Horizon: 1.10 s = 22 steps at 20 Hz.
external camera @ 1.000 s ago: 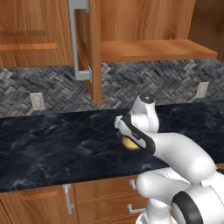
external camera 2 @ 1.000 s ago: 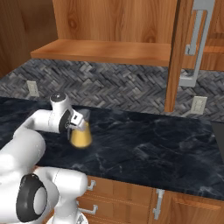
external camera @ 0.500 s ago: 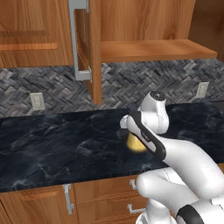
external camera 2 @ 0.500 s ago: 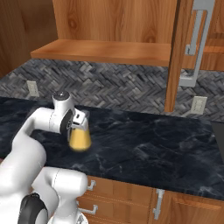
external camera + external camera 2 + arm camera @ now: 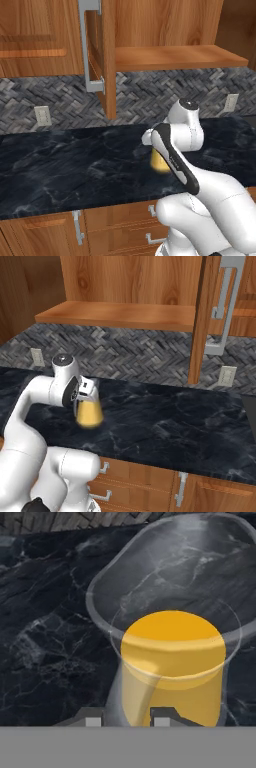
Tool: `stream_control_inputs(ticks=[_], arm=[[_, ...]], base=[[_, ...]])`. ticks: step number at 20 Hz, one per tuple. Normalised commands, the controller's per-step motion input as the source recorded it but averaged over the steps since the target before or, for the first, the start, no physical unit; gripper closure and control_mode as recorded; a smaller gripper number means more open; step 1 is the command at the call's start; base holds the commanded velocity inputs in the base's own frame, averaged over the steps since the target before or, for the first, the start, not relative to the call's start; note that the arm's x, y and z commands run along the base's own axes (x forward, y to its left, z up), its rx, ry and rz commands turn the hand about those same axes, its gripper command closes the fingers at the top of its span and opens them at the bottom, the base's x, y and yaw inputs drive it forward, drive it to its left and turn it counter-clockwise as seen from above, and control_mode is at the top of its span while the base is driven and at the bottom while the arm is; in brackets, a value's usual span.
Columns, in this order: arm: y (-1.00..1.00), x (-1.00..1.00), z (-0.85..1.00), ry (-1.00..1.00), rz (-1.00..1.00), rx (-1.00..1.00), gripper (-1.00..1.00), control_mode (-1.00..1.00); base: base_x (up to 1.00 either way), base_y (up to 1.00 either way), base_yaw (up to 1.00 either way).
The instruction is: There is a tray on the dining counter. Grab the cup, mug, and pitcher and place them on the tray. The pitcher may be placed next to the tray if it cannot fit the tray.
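Right base view: pitcher (image 5: 89,413) held up off the black table (image 5: 165,421), about as high as a moment ago, no longer resting on the stone. Pincer (image 5: 84,397) closed tight on the clear handle of the pitcher, seen from above in the hand view (image 5: 172,657) with a finger (image 5: 166,717) on each side. Lifted and ready to carry, probably. No tray around this spot, so likely a drive over to the dining counter next.

Amber pitcher (image 5: 89,413) upright, held above black counter.
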Motion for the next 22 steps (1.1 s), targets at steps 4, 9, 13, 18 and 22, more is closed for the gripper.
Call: stream_control_inputs(ticks=[4,9,13,18,22], arm=[[-0.34,-0.09,0.47,0.00,0.08,0.00,1.00,-1.00],[-0.29,-0.11,0.43,0.00,0.05,0.01,1.00,-1.00],[-0.05,-0.08,0.54,0.00,0.00,0.00,1.00,-1.00],[0.00,-0.16,0.39,0.00,0.00,0.00,1.00,-1.00],[0.00,0.00,0.00,0.00,0.00,0.00,1.00,1.00]], base=[[0.00,0.00,0.00],[0.00,0.00,0.00],[0.00,0.00,0.00],[0.00,0.00,0.00],[-0.49,-0.01,0.00]])
